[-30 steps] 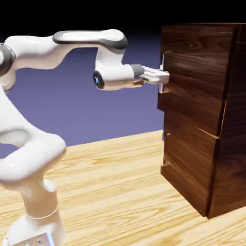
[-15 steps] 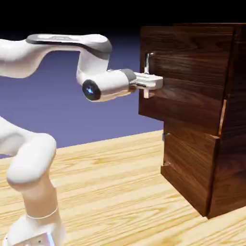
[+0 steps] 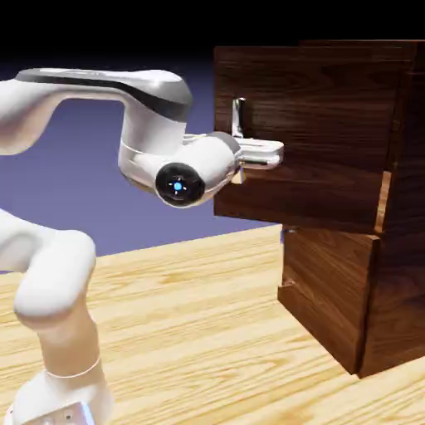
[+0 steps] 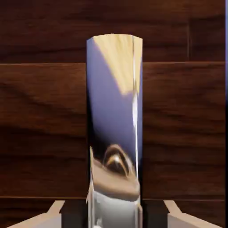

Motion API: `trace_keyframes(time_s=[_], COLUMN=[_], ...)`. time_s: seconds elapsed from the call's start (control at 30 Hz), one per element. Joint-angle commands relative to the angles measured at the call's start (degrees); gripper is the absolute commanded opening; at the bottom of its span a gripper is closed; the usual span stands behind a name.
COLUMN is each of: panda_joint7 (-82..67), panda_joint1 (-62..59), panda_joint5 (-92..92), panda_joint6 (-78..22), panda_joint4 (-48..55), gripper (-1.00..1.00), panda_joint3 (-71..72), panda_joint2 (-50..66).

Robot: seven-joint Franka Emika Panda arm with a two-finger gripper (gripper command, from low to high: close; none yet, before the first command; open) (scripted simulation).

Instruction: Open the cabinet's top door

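Gripper clamped on the handle

Gripper (image 3: 241,162), left of the cabinet (image 3: 390,274), I read as closed tight on the silvery handle (image 4: 115,133). Its fingertips show on either side of the bar. Top door (image 3: 315,141) stands swung out from the cabinet's front, above the lower panel (image 3: 328,290).

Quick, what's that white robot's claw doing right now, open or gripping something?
Gripper: shut on the thin silvery vertical bar handle of the dark wood-grain top door.
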Motion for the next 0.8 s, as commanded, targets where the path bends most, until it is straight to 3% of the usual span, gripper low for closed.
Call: trace_keyframes(time_s=[0.0, 0.37, 0.77], panda_joint7=[-0.24, -5.22, -14.60], panda_joint1=[0.10, 5.88, 12.64], panda_joint5=[-2.06, -18.06, -21.76], panda_joint6=[-2.56, -29.97, -58.85], panda_joint4=[0.93, 17.51, 39.87], gripper=[-1.00, -1.00, -1.00], panda_joint3=[-2.00, -21.82, -37.01], panda_joint2=[1.14, 19.07, 43.65])
